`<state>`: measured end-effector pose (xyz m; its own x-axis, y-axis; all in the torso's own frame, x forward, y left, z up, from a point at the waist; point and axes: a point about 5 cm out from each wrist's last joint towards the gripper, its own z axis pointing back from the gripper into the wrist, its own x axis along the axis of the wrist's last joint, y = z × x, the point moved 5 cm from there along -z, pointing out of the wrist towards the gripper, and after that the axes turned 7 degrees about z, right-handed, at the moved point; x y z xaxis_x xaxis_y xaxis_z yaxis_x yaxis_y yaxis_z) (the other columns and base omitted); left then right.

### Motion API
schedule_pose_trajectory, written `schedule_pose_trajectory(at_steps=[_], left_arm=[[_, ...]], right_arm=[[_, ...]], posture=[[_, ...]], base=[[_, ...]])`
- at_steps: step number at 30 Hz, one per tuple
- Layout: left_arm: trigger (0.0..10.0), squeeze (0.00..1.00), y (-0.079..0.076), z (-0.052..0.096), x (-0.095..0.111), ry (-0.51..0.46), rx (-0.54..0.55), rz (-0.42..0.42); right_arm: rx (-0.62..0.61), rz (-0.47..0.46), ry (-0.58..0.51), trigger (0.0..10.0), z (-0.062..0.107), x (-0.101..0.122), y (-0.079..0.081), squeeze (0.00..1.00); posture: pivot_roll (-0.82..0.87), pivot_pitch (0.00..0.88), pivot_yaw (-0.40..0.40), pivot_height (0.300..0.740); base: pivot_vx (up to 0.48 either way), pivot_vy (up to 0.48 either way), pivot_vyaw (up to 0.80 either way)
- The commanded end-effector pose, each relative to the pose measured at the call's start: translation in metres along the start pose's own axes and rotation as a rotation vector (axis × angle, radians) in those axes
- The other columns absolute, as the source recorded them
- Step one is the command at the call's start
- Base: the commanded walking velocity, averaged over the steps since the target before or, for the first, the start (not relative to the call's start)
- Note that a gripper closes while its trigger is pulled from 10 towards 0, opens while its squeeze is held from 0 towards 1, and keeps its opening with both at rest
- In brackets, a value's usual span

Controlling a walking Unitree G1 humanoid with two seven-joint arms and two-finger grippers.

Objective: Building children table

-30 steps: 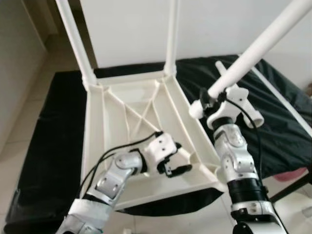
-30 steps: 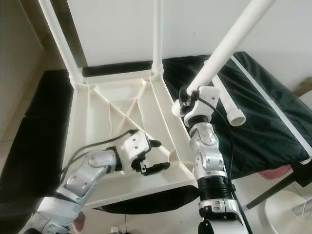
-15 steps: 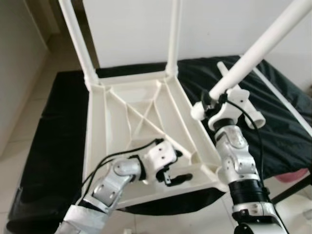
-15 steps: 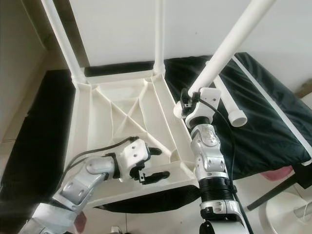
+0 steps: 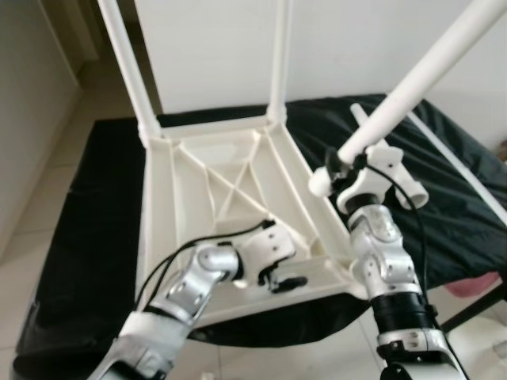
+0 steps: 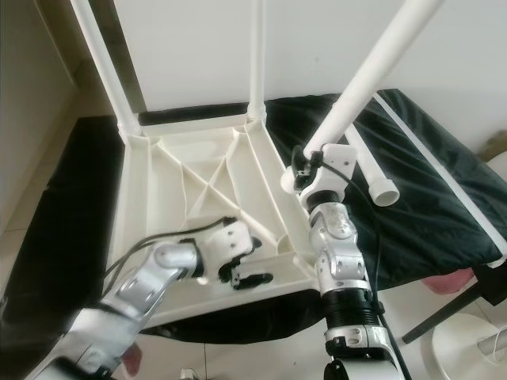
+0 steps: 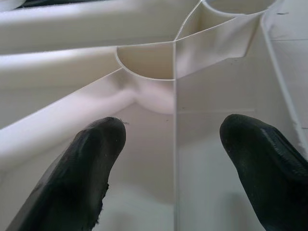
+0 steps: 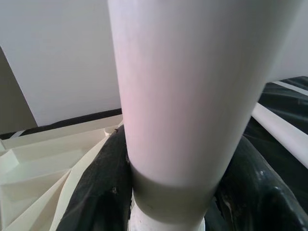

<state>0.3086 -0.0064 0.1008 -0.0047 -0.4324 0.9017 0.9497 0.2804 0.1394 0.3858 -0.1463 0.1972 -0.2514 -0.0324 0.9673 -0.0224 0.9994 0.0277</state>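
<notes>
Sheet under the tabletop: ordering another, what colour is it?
Black sheet, clearest in the left eye view.

Soft, even daylight, mild overall haze, washed-out whites; both wrist views are fairly sharp at close range.

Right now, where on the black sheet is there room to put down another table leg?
Bare black sheet lies left of the upturned tabletop. The right side is crowded: the right gripper holds a leg there, and a loose leg lies beside it.

The upturned table (image 5: 230, 182) is viewed from above by both eyes and at close range by each wrist camera.
</notes>
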Motion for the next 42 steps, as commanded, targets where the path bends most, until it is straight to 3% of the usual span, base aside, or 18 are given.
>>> schedule_pose_trajectory(at_steps=[1,2,5,9,12,13,14,18,19,28,31,37,40,42], left_arm=[[10.0,0.00,0.045,0.009,-0.015,0.038,0.416,0.038],[10.0,0.00,0.052,0.009,-0.015,0.045,0.457,0.046],[10.0,0.00,0.052,0.009,-0.015,0.045,0.457,0.046],[10.0,0.00,0.071,0.013,-0.013,0.059,0.589,0.055],[10.0,0.00,0.084,0.014,-0.008,0.080,0.702,0.005],[10.0,0.00,0.084,0.014,-0.008,0.080,0.702,0.005],[10.0,0.00,0.089,0.014,-0.004,0.095,0.741,-0.048],[10.0,0.00,0.092,0.012,-0.001,0.103,0.772,-0.074],[10.0,0.00,0.102,0.012,0.011,0.079,0.843,-0.095],[10.0,0.00,0.123,0.024,0.029,0.024,0.986,-0.085],[10.0,0.00,0.126,0.027,0.031,0.015,1.001,-0.080],[10.0,0.00,0.129,0.034,0.042,-0.104,1.008,-0.020],[10.0,0.00,0.125,0.034,0.052,-0.194,0.957,-0.003],[10.0,0.00,0.113,0.034,0.064,-0.334,0.818,0.067]], right_arm=[[-0.006,0.001,0.006,10.0,0.000,0.000,-0.001,0.00],[-0.009,-0.004,0.009,10.0,0.000,0.000,-0.001,0.00],[-0.009,-0.004,0.009,10.0,0.000,0.000,-0.001,0.00],[-0.031,-0.021,0.028,10.0,0.000,-0.002,-0.005,0.00],[-0.057,-0.017,0.046,10.0,-0.001,-0.004,-0.009,0.00],[-0.057,-0.017,0.046,10.0,-0.001,-0.004,-0.009,0.00],[-0.068,-0.016,0.053,10.0,-0.001,-0.005,-0.010,0.00],[-0.074,-0.016,0.058,10.0,-0.001,-0.005,-0.011,0.00],[-0.098,-0.001,0.080,10.0,-0.001,-0.006,-0.013,0.00],[-0.106,0.017,0.087,10.0,0.004,-0.002,-0.016,0.00],[-0.101,0.024,0.084,10.0,0.006,0.000,-0.015,0.00],[-0.098,0.037,0.099,10.0,0.019,0.004,-0.012,0.00],[-0.113,0.064,0.152,10.0,0.030,0.000,-0.014,0.00],[-0.124,0.099,0.191,10.0,0.039,0.000,-0.016,0.00]], posture=[[0.01,0.000,0.000,0.740],[0.01,0.000,0.000,0.740],[0.01,0.000,0.000,0.740],[0.00,0.000,0.006,0.740],[0.00,0.000,0.010,0.740],[0.00,0.000,0.010,0.740],[0.00,0.000,0.012,0.740],[0.00,0.000,0.012,0.740],[-0.02,0.000,0.023,0.740],[-0.03,0.000,0.034,0.740],[-0.03,0.000,0.035,0.740],[-0.04,0.001,0.039,0.740],[-0.04,0.012,0.040,0.740],[-0.05,0.017,0.040,0.740]], base=[[0.000,0.000,0.00],[0.000,0.000,0.00],[0.000,0.000,0.00],[0.000,0.000,0.00],[0.000,0.000,0.00],[0.000,0.000,0.00],[0.000,0.000,0.00],[0.000,0.000,0.00],[0.000,0.000,0.00],[0.000,0.000,0.00],[0.000,0.000,0.00],[0.000,0.000,0.00],[0.000,0.000,0.00],[0.000,0.000,0.00]])
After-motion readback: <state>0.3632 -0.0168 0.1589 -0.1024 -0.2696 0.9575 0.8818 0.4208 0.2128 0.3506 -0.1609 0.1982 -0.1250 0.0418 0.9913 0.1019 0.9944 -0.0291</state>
